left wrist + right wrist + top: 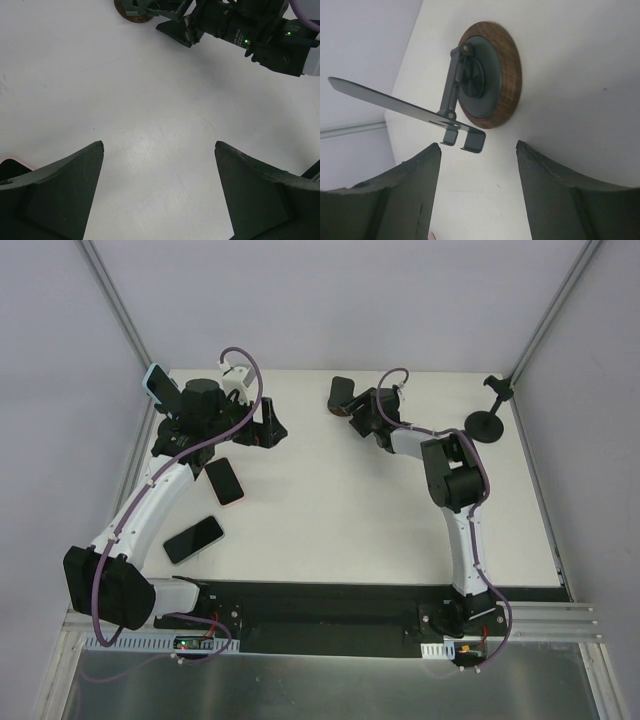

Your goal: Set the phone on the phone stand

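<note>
A phone stand with a round wooden base and a dark tilted plate stands at the back middle; its plate is empty in the right wrist view. My right gripper is open and empty just in front of it, the stand's lip between and beyond my fingertips. A pink-cased phone and a black phone lie flat on the left of the white table. My left gripper is open and empty over bare table, behind the pink phone. The stand's base shows at the top of the left wrist view.
A third phone with a pale blue edge leans upright at the back left corner, behind my left arm. A black stand with a round base and thin post is at the back right. Grey walls close in the table's sides.
</note>
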Controlling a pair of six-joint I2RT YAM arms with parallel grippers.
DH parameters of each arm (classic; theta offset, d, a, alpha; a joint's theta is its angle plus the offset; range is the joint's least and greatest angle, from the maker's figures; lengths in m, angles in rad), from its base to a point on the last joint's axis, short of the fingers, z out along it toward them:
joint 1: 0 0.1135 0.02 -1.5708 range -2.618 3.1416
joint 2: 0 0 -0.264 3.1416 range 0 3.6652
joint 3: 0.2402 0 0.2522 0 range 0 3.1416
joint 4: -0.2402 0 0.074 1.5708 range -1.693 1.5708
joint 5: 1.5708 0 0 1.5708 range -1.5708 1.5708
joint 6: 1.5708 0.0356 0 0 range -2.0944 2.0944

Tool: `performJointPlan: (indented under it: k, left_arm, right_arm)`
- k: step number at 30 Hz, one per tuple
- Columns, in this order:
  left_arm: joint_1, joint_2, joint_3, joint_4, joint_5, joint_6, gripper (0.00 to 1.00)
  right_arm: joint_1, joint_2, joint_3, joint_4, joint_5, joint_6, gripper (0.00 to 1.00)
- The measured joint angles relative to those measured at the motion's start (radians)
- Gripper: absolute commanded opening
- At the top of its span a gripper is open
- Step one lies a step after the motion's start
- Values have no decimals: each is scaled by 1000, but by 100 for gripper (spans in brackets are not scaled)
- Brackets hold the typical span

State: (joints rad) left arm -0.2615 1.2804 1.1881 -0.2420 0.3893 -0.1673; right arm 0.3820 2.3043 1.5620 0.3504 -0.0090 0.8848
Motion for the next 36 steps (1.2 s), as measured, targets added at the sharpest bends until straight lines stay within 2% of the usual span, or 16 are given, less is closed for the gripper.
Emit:
performJointPlan:
  k: [2, 4, 10, 14, 16, 20, 24, 33, 36]
  left_arm:
    - [-1, 0, -3, 0, 0, 0, 91]
    - [-2, 0, -5, 0, 0, 0, 90]
    - [-8, 0, -8, 0, 0, 0, 90]
    - [-8, 0, -9, 1, -5, 2, 90]
    - [-8, 0, -9, 1, -6, 2, 90]
    - [-8, 0, -10, 1, -9, 5, 91]
    - [-8, 5, -10, 1, -46, 2, 92]
    - [-54, 101, 65, -105, -103, -190, 90]
    - [-113, 119, 65, -129, -80, -234, 83]
  right_arm:
    - [4, 26, 14, 45, -4, 26, 64]
    - [9, 54, 24, 90, -7, 61, 59]
    - [10, 110, 62, 126, 1, 141, 33]
    - [10, 111, 63, 140, 12, 176, 8]
    - [6, 111, 65, 151, 0, 198, 1]
    - [-3, 111, 58, 170, -47, 203, 1]
    - [-18, 71, -57, 251, -122, 204, 1]
    - [25, -271, -615, 378, -299, 195, 1]
    - [84, -331, -740, 436, -348, 201, 1]
